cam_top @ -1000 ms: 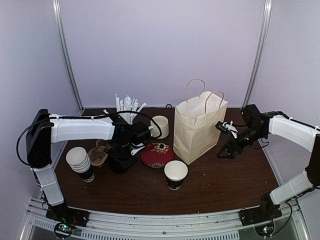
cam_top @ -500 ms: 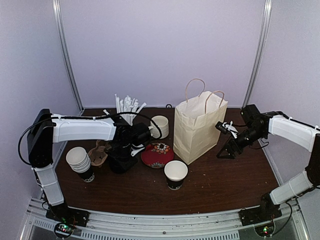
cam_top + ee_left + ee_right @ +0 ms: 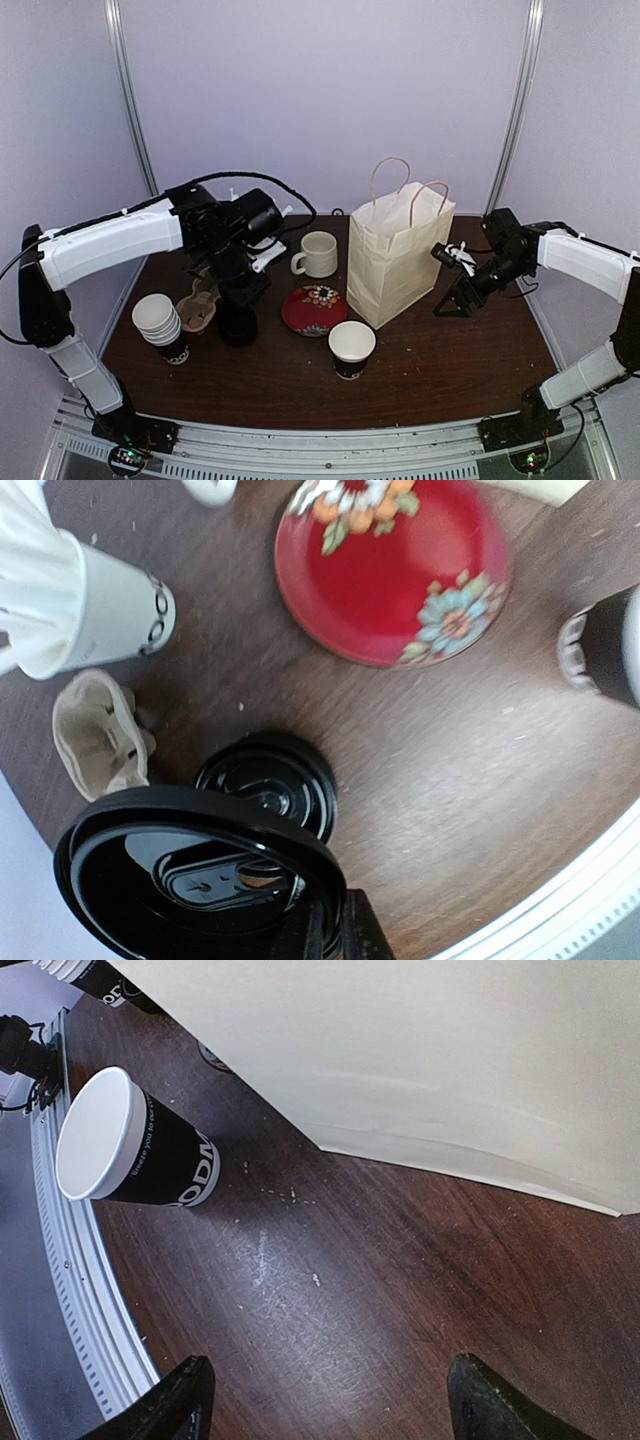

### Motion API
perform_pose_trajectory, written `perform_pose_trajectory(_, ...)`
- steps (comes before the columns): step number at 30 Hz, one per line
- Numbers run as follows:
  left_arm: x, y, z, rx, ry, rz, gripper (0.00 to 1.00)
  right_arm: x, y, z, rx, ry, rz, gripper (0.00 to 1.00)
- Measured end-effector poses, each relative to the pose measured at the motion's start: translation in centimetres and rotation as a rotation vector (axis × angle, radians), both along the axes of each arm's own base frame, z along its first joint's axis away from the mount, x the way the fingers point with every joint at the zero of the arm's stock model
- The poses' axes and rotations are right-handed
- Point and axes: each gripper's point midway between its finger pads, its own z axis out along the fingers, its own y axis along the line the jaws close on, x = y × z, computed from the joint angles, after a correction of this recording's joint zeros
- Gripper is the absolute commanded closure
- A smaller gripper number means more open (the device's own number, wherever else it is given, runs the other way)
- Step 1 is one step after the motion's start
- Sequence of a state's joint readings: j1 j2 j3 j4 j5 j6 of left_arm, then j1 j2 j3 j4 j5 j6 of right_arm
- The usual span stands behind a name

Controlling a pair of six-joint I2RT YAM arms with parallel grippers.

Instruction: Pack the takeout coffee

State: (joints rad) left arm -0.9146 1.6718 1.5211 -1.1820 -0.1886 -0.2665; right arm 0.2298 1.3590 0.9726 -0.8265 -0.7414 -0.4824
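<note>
Early going: left tool (image 3: 325, 932) pinches shut on a round black plastic lid (image 3: 190, 865) above the stack of black lids (image 3: 270, 778), right tool (image 3: 335, 1400) gapes empty beside the cream paper bag (image 3: 400, 255), and the lidless black paper cup (image 3: 351, 352) stands lower centre of the overhead view, unpacked.

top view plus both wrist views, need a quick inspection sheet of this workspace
surface: dark wood table, pale specks beside the paper bag
job's things: black cup, no lid, standing in front of the bag; black stack topped by a lid, left of the red plate
clutter: red plate, mug, cardboard carrier, stack of cups, white cup of straws
hands: left hand shut on a black lid above the black stack; right hand open, empty, beside the bag
cables: black cable looping over the left arm
surroundings: pale walls, metal rail at the near edge
</note>
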Motion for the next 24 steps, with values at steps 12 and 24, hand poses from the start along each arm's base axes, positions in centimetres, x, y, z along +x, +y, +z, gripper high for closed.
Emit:
perform_pose_trajectory(12,-1.5,-8.4,16.4,-0.655,-0.180,-0.316,0.98,2.1,5.4,16.5,0.260,-0.186,0.061,0.11)
perform_pose_trajectory(24,-4.7,-12.7,26.5,-1.077,-0.276,-0.590,0.97,2.6,16.6,24.3,0.623,0.089,0.157,0.01)
